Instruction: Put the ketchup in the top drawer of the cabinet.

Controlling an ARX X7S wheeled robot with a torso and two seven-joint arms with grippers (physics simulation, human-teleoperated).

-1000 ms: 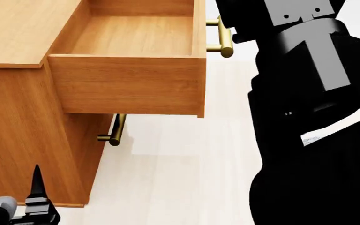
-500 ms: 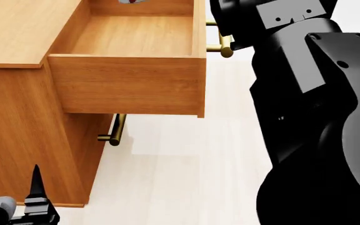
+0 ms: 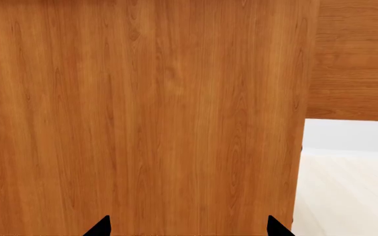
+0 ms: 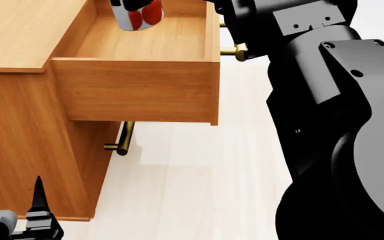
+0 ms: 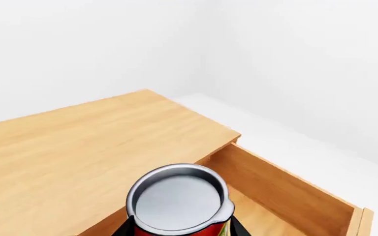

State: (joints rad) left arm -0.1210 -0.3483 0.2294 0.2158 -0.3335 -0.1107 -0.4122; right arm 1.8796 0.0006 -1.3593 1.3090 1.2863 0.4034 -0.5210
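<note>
Ketchup (image 4: 136, 14) clamped in right claw (image 5: 179, 231) above open top drawer (image 4: 138, 90).
Risk if released high: tipping, rolling. Left claw (image 3: 187, 227) apart, idle.

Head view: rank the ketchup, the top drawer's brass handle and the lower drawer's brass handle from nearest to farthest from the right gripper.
1. The ketchup, held in the right gripper over the open top drawer.
2. The top drawer's brass handle, on the drawer front, partly hidden behind the right arm.
3. The lower drawer's brass handle, below the open drawer, well under the gripper.
</note>
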